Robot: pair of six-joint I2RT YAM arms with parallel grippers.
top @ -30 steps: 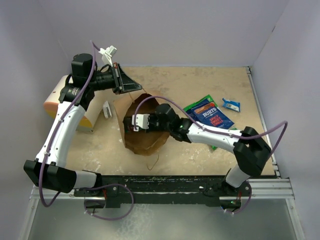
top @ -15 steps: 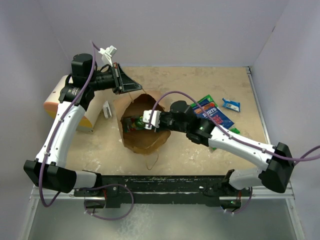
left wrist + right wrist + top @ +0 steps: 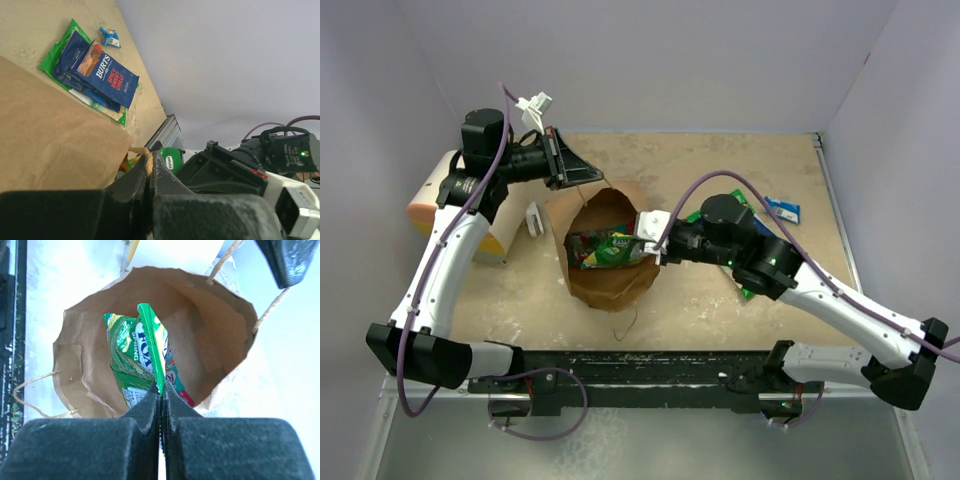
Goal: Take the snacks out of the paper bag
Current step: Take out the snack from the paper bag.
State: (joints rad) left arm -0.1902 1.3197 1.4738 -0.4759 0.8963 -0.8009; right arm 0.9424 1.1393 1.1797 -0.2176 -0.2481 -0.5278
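The brown paper bag point(image 3: 610, 285) stands mid-table with its mouth open upward. My left gripper point(image 3: 582, 175) is shut on its twisted paper handle point(image 3: 137, 150) and holds the top edge up. My right gripper point(image 3: 642, 245) is shut on the edge of a green-white snack packet point(image 3: 608, 250) at the bag's mouth. In the right wrist view the fingers point(image 3: 161, 387) pinch that packet point(image 3: 135, 352), and a teal-red-white packet point(image 3: 175, 377) lies behind it inside the bag point(image 3: 210, 330). A dark blue packet point(image 3: 100, 75) on a green one and a small blue packet point(image 3: 782, 209) lie on the table to the right.
A cream cylinder with an orange end point(image 3: 435, 200) and a small white block point(image 3: 534, 218) sit left of the bag. Grey walls close in the back and both sides. A metal rail point(image 3: 670, 365) runs along the near edge.
My right gripper has drawn up and to the right out of the bag, bringing the green-white packet up to the bag's mouth. The left gripper has stayed on the handle.
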